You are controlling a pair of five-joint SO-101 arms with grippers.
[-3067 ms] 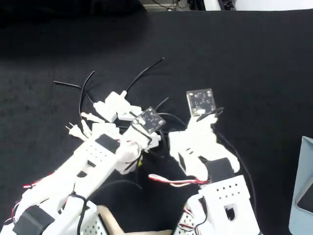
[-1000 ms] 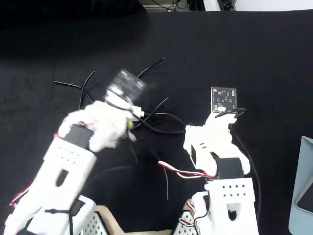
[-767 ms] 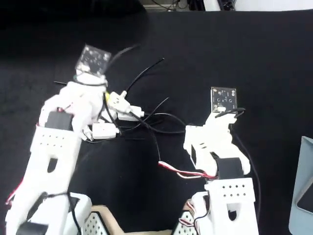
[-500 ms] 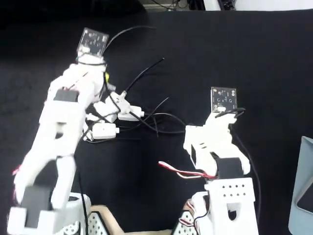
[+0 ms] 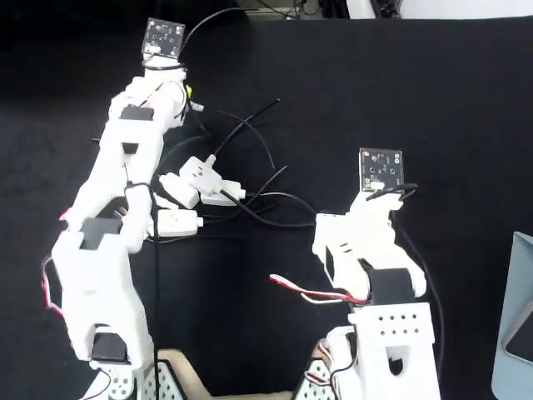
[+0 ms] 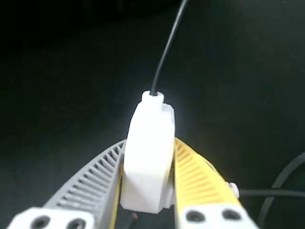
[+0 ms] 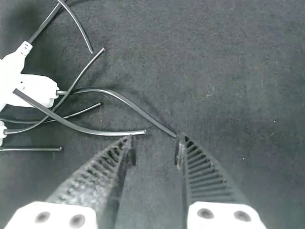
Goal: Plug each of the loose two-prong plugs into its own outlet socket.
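My left gripper (image 6: 148,210) is shut on a white two-prong plug (image 6: 148,152), pinched between the grey and yellow fingers, with its black cable (image 6: 167,45) leading away. In the high view this arm stretches to the far left back of the table, its gripper (image 5: 176,93) well beyond the pile. White outlet pieces (image 5: 200,179) and another white plug piece (image 5: 175,222) lie left of centre among black cables. My right gripper (image 7: 153,150) stands open just above the mat, with loose cable ends (image 7: 143,132) in front of its tips; in the high view it (image 5: 375,200) is right of the pile.
A black mat (image 5: 433,92) covers the table. Tangled black cables (image 5: 258,204) run between the two arms. A grey-blue object (image 5: 516,325) stands at the right edge. White outlet pieces (image 7: 24,86) lie off to the side in the right wrist view.
The left arm has swung from the middle of the pile out to the far left back, carrying the plug and trailing its cable. The right arm has held still over the last second.
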